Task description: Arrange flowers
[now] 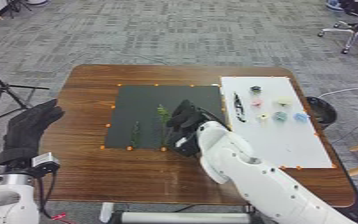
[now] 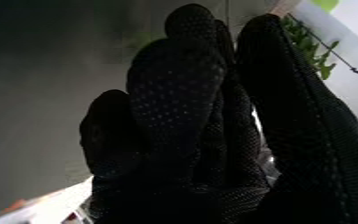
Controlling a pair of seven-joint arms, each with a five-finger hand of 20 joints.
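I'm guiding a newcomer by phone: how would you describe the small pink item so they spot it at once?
A white sheet lies at the right of the brown table. In its far half, the pink item sits just nearer than the black piece, left of the larger yellowish one; only it is pink.

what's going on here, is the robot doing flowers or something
Looks like flower arranging. The robot's right hand is over the black mat, by a leafy stem; whether it holds anything, I can't tell. Small, colourful flower-like pieces lie on the white sheet. The left hand is at the table's left.
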